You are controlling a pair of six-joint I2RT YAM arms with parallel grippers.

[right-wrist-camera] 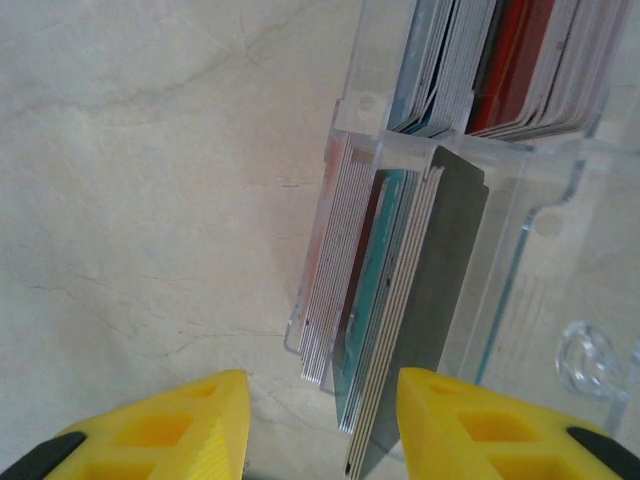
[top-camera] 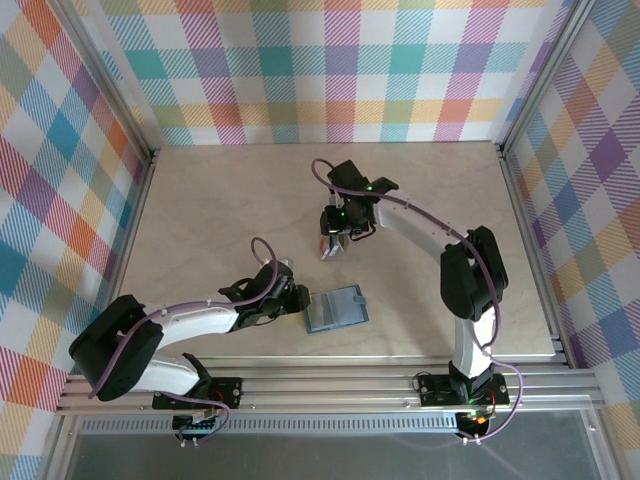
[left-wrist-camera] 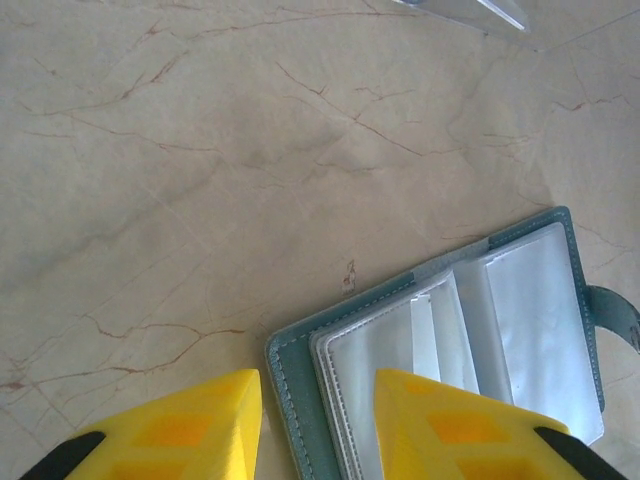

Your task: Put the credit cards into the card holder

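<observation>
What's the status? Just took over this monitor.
Left gripper open, at edge of card holder. Right gripper open, above credit cards standing in clear rack. Holder lies open on table; no card gripped yet.

Looking like robotics lab test cell. Aluminium extrusion frame (top-camera: 300,385) enclosing marble-look tabletop (top-camera: 220,210). Bright plaid panels (top-camera: 330,60) standing on three sides as backdrop. Left arm (top-camera: 190,325) and right arm (top-camera: 465,280) sitting bolted to frame rail at near edge. Purple cables (top-camera: 262,245) looping along both arms. Small green light (top-camera: 470,418) glowing at right arm's base.
</observation>
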